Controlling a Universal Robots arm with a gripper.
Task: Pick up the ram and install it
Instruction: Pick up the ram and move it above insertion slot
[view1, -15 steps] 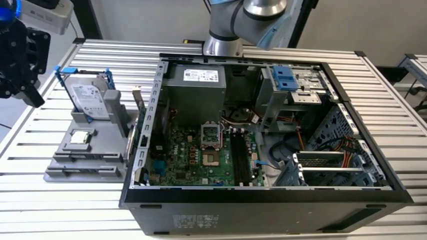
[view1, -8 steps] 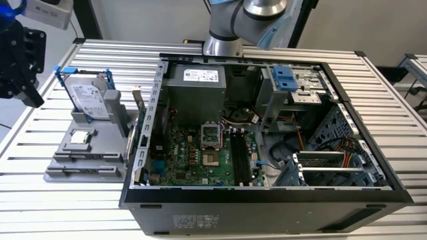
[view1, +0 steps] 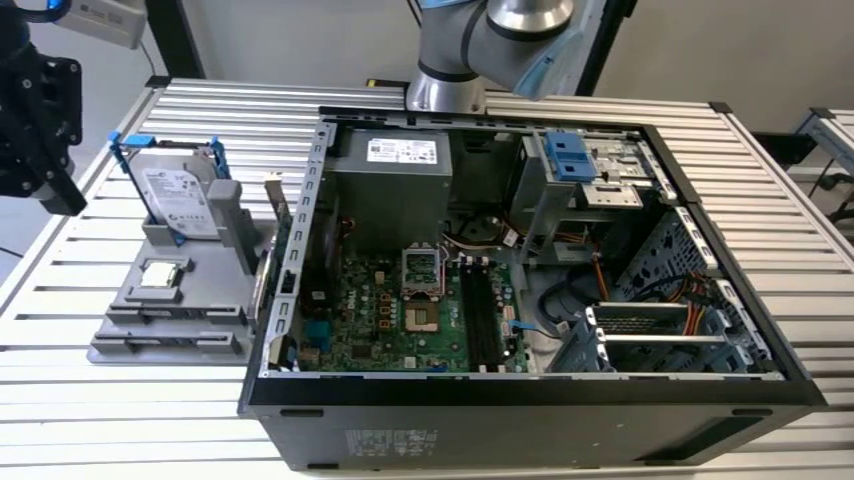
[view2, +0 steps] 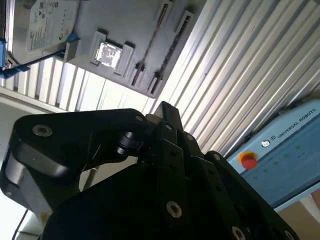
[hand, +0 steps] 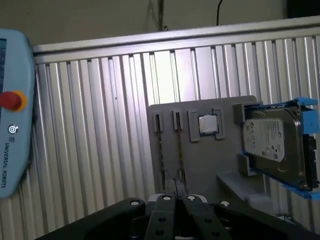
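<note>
End effector (hand: 176, 186) was pressed together, empty. Ram (hand: 179, 150) stood edge-on in the gray holder (hand: 205, 165) on the desk (hand: 100, 125), at 9 o'clock of the PC case (view1: 534, 410) in the exterior view. Risk: 1 off-centre pinch could tilt or jam it.

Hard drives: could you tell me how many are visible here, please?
1. The blue-framed hard drive stands on the grey holder, beside the open computer case; its bays may hide more.
</note>
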